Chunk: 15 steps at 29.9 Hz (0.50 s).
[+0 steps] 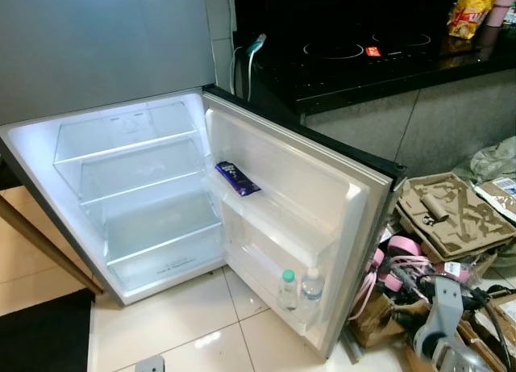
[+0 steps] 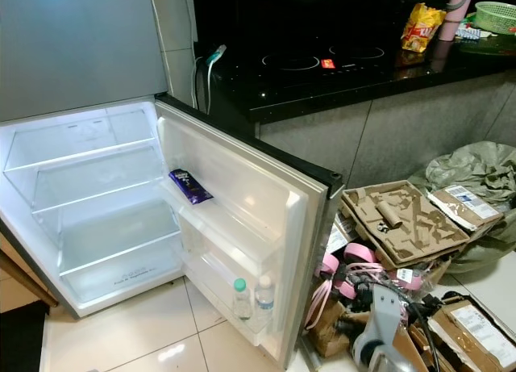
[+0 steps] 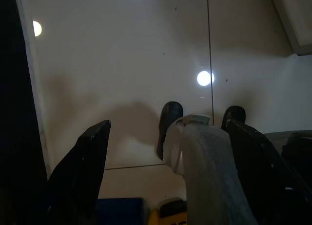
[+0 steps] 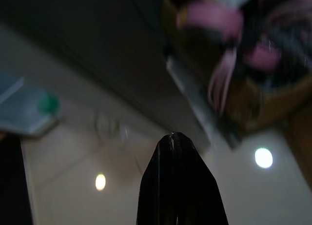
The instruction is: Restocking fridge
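Note:
The small fridge (image 1: 137, 194) stands open on the floor, lit inside, its glass shelves (image 1: 129, 146) bare. Its door (image 1: 306, 219) is swung out to the right. A purple chocolate bar (image 1: 237, 178) lies in the upper door rack. Two clear water bottles (image 1: 300, 289) stand in the lower door rack. My left gripper (image 3: 169, 125) hangs open over the pale floor tiles, nothing between its fingers (image 3: 83, 171). My right gripper (image 4: 172, 137) is shut and empty, low near the door's bottom edge and the pink straps (image 4: 219, 83).
Right of the door lies clutter: pink straps (image 1: 395, 259), a moulded cardboard tray (image 1: 451, 211), boxes, a grey bag (image 2: 476, 166). Behind is a dark counter with a hob (image 1: 363, 49), a yellow snack bag (image 1: 470, 11) and a green basket (image 2: 493, 17). A dark mat (image 1: 40, 332) lies front left.

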Tool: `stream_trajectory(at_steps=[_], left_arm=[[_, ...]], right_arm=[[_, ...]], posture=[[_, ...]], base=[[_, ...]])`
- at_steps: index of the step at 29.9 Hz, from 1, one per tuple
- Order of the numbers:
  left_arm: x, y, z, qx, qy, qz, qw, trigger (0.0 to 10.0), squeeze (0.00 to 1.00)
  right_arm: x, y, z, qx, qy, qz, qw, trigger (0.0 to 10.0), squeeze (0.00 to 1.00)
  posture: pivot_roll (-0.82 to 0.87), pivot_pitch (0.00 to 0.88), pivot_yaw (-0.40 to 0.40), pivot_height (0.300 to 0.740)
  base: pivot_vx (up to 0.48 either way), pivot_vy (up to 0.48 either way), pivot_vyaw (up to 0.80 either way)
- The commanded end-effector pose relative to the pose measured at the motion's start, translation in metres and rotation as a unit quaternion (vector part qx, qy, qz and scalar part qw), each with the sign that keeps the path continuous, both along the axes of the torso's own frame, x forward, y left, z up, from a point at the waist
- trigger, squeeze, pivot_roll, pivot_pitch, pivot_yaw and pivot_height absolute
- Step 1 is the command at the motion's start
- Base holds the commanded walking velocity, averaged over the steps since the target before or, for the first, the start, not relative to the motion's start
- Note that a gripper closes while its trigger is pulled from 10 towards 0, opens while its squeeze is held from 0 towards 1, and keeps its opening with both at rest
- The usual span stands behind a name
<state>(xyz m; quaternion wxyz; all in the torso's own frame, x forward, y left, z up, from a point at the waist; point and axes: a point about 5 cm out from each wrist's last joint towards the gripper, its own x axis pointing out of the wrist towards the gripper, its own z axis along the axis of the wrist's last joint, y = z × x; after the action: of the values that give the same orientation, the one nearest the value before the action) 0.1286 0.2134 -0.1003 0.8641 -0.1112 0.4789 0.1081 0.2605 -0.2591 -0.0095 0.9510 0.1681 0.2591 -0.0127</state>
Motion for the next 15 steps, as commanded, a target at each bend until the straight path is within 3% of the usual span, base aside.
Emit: stream_trajectory(at_steps=[1,2,5,7,11,12,15], left_arm=[[-0.006,0.000,-0.002,-0.001,0.011,0.006,1.000,10.0,0.00],[-0.007,0.000,-0.002,-0.001,0.011,0.006,1.000,10.0,0.00],[-0.007,0.000,-0.002,-0.001,0.011,0.006,1.000,10.0,0.00],[-0.007,0.000,-0.002,-0.002,0.011,0.006,1.000,10.0,0.00],[-0.007,0.000,-0.002,-0.001,0.011,0.006,1.000,10.0,0.00],[-0.007,0.000,-0.002,-0.001,0.011,0.006,1.000,10.0,0.00],[-0.008,0.000,-0.002,-0.001,0.011,0.006,1.000,10.0,0.00]], right_arm=[[0.006,-0.009,0.009,-0.002,-0.023,-0.029,0.999,10.0,0.00],[0.015,-0.015,0.020,-0.001,-0.049,-0.049,0.998,10.0,0.00],[0.020,-0.018,0.026,0.000,-0.063,-0.056,0.996,10.0,0.00],[0.037,-0.020,0.047,-0.004,-0.106,-0.052,0.993,10.0,0.00],[0.045,-0.018,0.056,-0.004,-0.126,-0.039,0.991,9.9,0.00],[0.050,-0.018,0.064,-0.002,-0.142,-0.034,0.989,0.0,0.00],[0.061,-0.016,0.078,-0.004,-0.171,-0.021,0.985,0.0,0.00]], posture=[[-0.11,0.000,0.014,0.740],[-0.11,0.000,0.013,0.740],[-0.11,0.000,0.013,0.740],[-0.11,0.000,0.013,0.740],[-0.11,0.000,0.013,0.740],[-0.10,0.000,0.011,0.740],[-0.10,0.000,0.010,0.740]], base=[[0.000,0.000,0.00],[0.000,0.000,0.00],[0.000,0.000,0.00],[0.000,0.000,0.00],[0.000,0.000,0.00],[0.000,0.000,0.00],[0.000,0.000,0.00]])
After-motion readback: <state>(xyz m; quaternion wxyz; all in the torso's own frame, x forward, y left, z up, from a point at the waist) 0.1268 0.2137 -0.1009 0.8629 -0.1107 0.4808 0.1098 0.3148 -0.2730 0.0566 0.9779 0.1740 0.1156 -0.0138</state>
